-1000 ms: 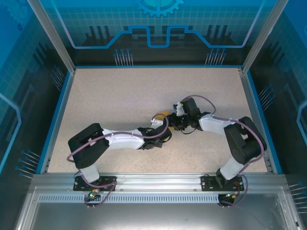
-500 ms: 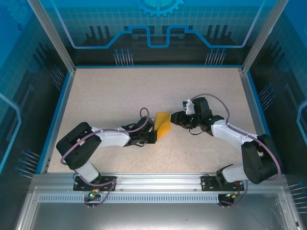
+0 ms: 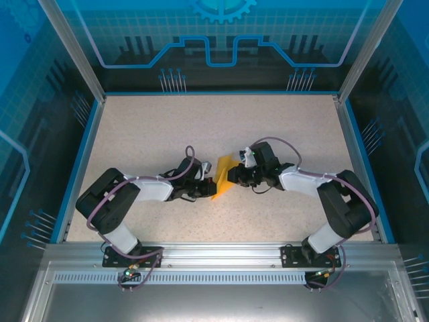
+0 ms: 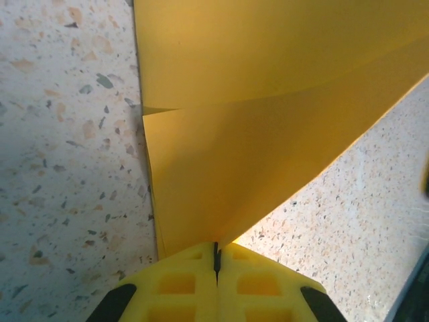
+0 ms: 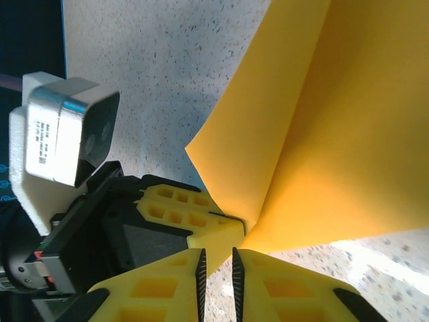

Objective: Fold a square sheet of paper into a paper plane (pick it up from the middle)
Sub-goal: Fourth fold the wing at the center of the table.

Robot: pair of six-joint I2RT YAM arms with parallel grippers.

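The right jaws have narrowed and returned beside the paper.

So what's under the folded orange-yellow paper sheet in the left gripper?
Speckled beige tabletop shows on both sides of the folded orange-yellow paper sheet, which the left gripper pinches shut. The patch directly beneath it is covered by the paper, so unseen.

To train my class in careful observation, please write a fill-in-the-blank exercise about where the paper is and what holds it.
1. In the top view, the sheet of paper sits ___ the left pincer and the right pincer.
2. The sheet is clamped in the shut jaws of the ___ pincer.
3. The fingers of both pincers are coloured ___.

Missing words: between; left; yellow.
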